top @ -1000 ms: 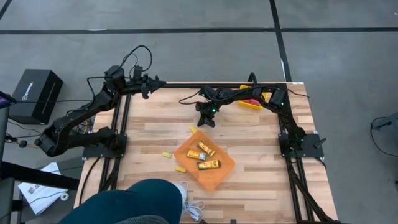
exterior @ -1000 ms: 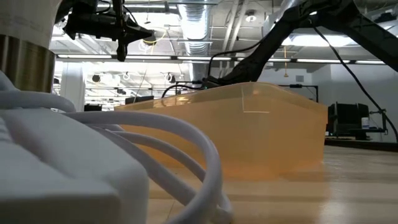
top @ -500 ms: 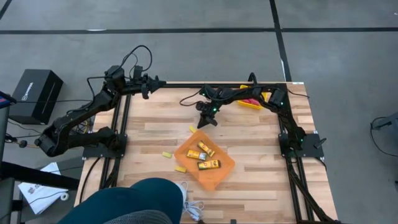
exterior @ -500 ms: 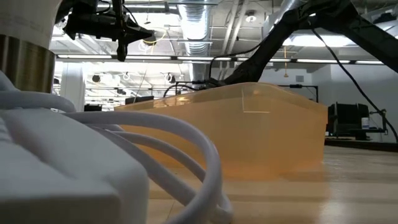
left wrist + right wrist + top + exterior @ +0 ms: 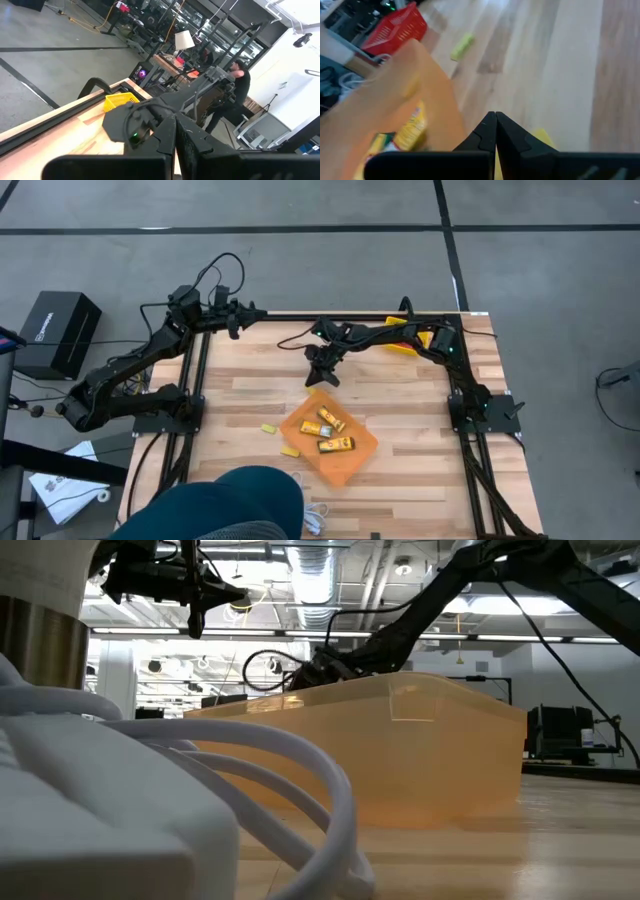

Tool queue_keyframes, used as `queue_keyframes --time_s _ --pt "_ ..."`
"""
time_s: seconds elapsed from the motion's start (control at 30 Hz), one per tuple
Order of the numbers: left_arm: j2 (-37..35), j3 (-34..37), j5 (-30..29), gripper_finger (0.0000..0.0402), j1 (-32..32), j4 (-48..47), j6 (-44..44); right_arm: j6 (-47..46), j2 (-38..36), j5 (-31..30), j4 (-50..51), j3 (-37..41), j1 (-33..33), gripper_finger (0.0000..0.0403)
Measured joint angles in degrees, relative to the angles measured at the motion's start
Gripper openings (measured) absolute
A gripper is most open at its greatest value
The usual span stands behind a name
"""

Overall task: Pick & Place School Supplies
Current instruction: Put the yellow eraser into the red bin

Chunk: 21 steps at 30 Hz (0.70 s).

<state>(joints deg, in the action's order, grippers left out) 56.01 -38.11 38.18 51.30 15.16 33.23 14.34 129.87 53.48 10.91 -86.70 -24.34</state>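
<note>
The right pincer point(image 5: 325, 372) is shut tight with nothing in it, and it hangs over the wooden surface point(image 5: 250, 395) just behind the orange plastic tray point(image 5: 362, 450). Three orange-yellow packets with dark marks point(image 5: 327, 430) lie inside that tray, and small yellow blocks point(image 5: 268, 429) sit on the wood just beside it. The left pincer point(image 5: 236, 320) is shut and empty too, up at the far left corner.

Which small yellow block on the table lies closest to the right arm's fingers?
The yellow block by the orange tray's far corner, just below the right gripper; the other two lie left of the tray.
</note>
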Motion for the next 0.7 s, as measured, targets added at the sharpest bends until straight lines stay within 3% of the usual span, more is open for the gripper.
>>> queue_keyframes --time_s 0.7 --pt "0.0 0.0 0.0 0.0000 0.0 -0.2 0.0 1.1 1.7 -6.9 2.2 -0.1 -0.3 0.0000"
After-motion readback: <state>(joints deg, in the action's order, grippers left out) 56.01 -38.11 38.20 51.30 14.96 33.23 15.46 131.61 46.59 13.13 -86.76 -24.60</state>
